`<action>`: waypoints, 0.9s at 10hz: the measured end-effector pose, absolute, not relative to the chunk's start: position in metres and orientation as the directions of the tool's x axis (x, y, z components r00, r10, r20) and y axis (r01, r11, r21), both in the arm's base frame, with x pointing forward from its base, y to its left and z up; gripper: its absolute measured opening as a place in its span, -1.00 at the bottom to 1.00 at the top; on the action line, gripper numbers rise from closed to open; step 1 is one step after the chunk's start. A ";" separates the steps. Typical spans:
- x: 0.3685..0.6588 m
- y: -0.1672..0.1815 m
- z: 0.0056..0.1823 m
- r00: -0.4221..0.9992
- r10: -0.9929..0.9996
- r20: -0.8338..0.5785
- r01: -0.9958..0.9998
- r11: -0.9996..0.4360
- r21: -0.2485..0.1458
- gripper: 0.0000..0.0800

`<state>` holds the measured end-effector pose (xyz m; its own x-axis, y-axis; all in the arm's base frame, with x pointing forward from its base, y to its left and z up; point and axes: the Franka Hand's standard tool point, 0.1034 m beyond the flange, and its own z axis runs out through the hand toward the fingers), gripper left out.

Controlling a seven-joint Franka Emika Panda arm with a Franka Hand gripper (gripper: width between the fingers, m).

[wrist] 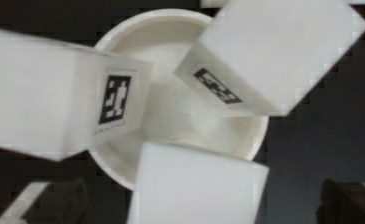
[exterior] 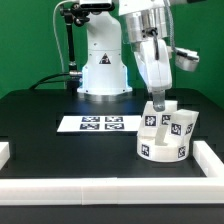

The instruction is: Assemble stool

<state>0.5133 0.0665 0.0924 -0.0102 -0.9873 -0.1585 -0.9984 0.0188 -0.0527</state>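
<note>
The white round stool seat (exterior: 163, 148) lies at the exterior view's right, with tagged blocky legs standing up from it (exterior: 184, 123). My gripper (exterior: 157, 101) hangs straight down over the leg (exterior: 150, 120) nearest the exterior view's left. In the wrist view the seat (wrist: 170, 110) fills the middle with three legs on it: one tagged (wrist: 54, 90), one tagged (wrist: 268, 55), and one (wrist: 200, 185) between my fingers. My gripper (wrist: 193, 208) is open; dark fingers (wrist: 22, 205) show at both sides, with gaps to that leg.
The marker board (exterior: 98, 124) lies flat on the black table beside the seat. White border rails run along the front (exterior: 110, 190), the left (exterior: 5, 152) and the right (exterior: 207, 152). The robot base (exterior: 103, 70) stands behind.
</note>
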 end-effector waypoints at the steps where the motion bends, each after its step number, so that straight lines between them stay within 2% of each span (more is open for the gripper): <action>1: 0.513 0.066 0.091 0.072 -0.986 -0.152 -0.996 -0.063 -0.064 0.62; 2: 0.513 0.066 0.091 0.120 -0.981 -0.149 -0.991 -0.111 -0.071 0.62; 5: 0.517 0.071 0.095 0.439 -0.895 -0.081 -0.896 -0.430 -0.114 0.62; 8: 0.518 0.065 0.097 0.708 -0.707 -0.007 -0.700 -0.699 -0.148 0.62; 9: 0.515 0.063 0.097 0.811 -0.584 0.028 -0.574 -0.805 -0.149 0.62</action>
